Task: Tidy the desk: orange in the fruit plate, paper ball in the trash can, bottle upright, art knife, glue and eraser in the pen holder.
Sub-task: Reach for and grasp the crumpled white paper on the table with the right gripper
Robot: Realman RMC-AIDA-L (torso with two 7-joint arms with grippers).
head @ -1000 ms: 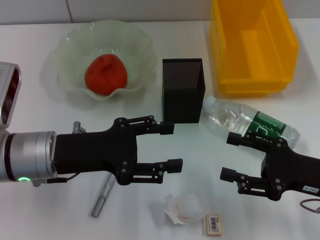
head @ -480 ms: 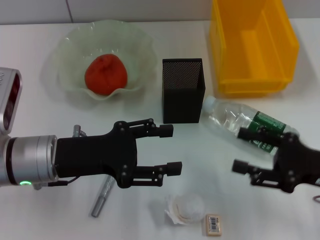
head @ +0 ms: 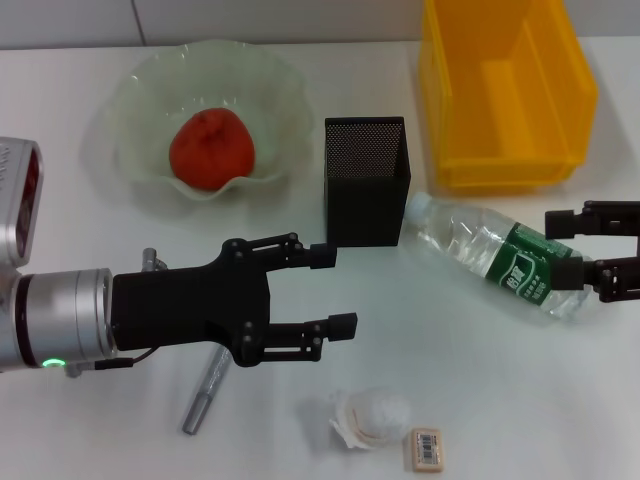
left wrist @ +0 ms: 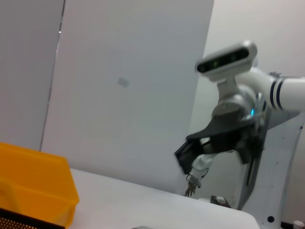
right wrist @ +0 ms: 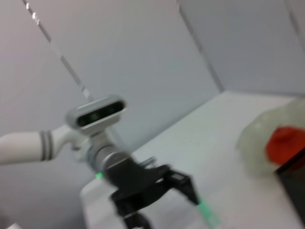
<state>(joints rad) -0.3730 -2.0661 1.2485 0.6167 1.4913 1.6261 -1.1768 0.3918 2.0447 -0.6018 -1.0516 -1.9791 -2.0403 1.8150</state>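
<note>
The bottle (head: 497, 257) lay on its side on the desk (head: 80, 230), cap near the pen holder (head: 365, 181), in front of the trash can (head: 505, 90). The right gripper (head: 562, 252), jaws spread, hovered well above its base end. The left gripper (head: 330, 288) hovered released nearby, the orange (head: 211, 148) lying in the fruit plate (head: 130, 100).

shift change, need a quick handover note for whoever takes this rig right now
Left hand: open, empty, hovering mid-table. Right hand: open, high above the lying bottle, not gripping.
Done: orange in fruit plate.
Left: bottle upright; paper ball into the trash can; eraser, beside the ball, into the pen holder, plus the silver pen-like tool lying under the left arm.
</note>
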